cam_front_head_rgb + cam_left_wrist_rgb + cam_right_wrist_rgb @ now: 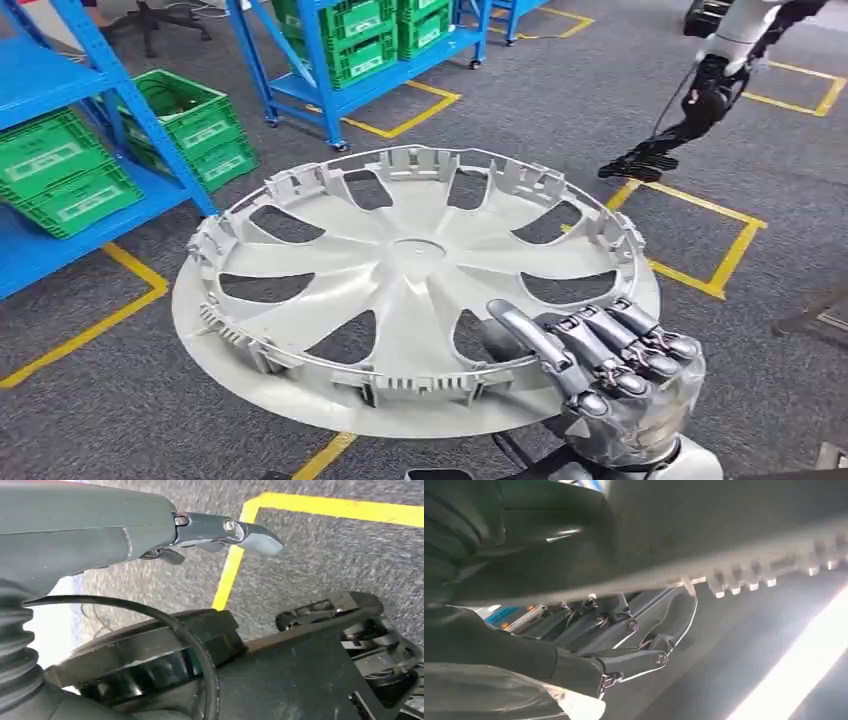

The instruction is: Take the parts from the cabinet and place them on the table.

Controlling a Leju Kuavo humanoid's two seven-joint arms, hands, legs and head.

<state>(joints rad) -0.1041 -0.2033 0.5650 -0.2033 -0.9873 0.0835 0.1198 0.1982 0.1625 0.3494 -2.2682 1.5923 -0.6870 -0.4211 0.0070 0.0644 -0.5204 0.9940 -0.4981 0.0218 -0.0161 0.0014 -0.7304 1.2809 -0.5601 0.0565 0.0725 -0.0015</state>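
Observation:
A large silver hubcap with spoke cut-outs and a clipped rim lies almost flat in front of me, inner side up, above the floor. My right hand grips its near right edge, with the fingers curled over the rim. In the right wrist view the dark fingers press against the hubcap's grey edge. My left hand hangs over the carpet with its thumb stretched out and nothing in it.
Blue racks with green crates stand at the left and back. Another robot's dark arm hangs at the top right. Yellow tape lines mark the grey carpet.

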